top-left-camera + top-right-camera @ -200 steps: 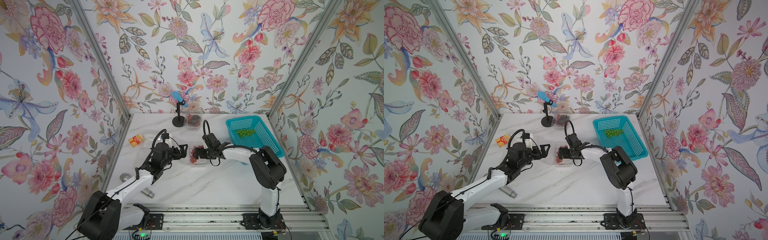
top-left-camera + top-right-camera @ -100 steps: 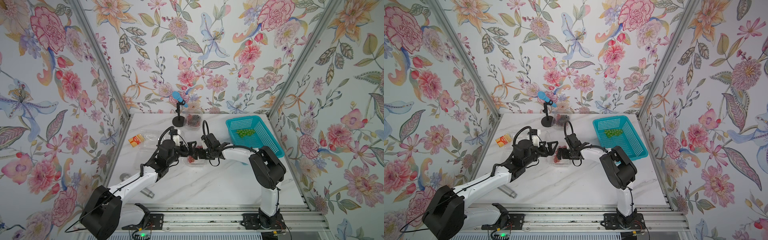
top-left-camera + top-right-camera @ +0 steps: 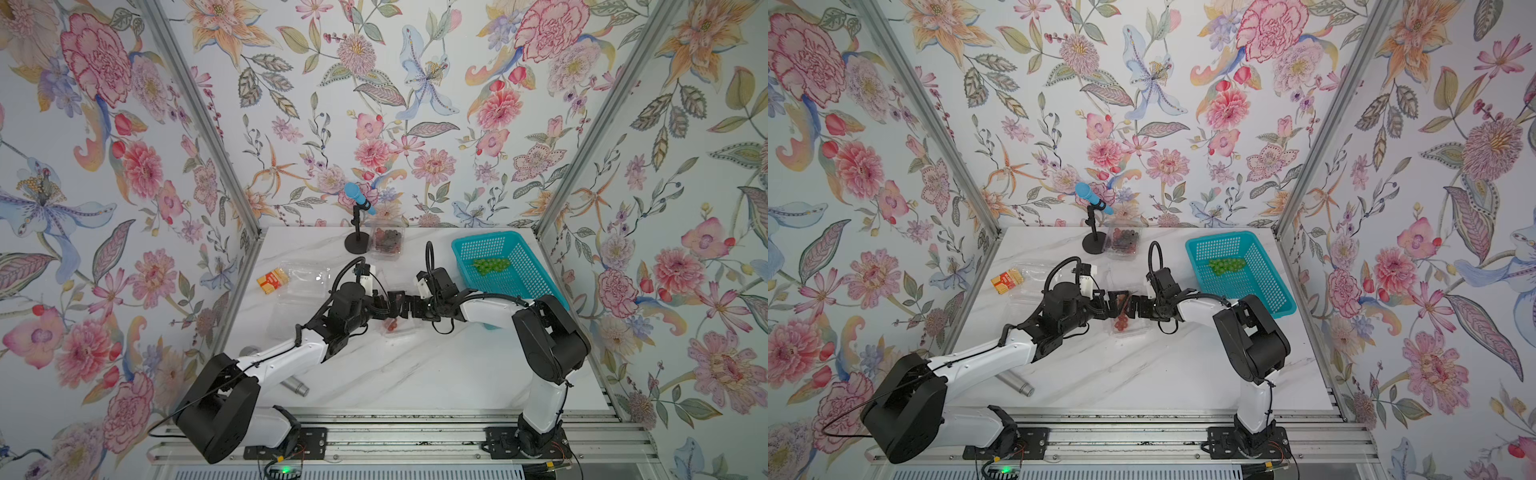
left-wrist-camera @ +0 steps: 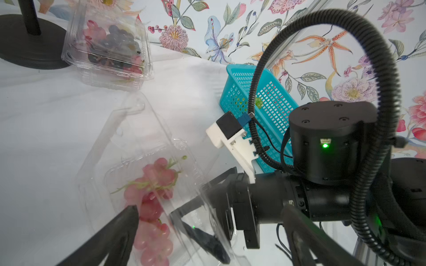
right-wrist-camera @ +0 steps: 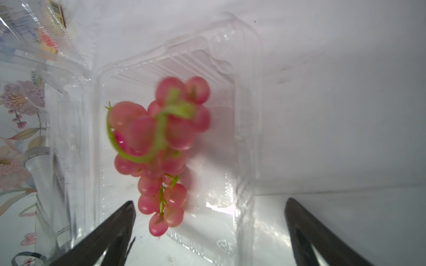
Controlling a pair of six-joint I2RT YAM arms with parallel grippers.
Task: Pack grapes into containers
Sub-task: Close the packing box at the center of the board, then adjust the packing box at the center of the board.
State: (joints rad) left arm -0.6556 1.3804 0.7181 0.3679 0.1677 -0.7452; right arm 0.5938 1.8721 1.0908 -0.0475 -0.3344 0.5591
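Red grapes [image 5: 138,131], left fingers [image 4: 115,232] newly alongside

We see the left arm [image 3: 282,357] and right arm [image 3: 486,309] as white link shells between black joints, a ribbed black hose [image 4: 387,69] looping at each wrist. The right arm's round black wrist housing [image 4: 332,122] bears four screws and a green light [image 4: 325,145]. The right gripper [image 5: 210,201] has dark, tapered fingers [image 5: 110,237].

Left claw [image 3: 390,305] and right claw [image 3: 406,306] face each other, spread wide.
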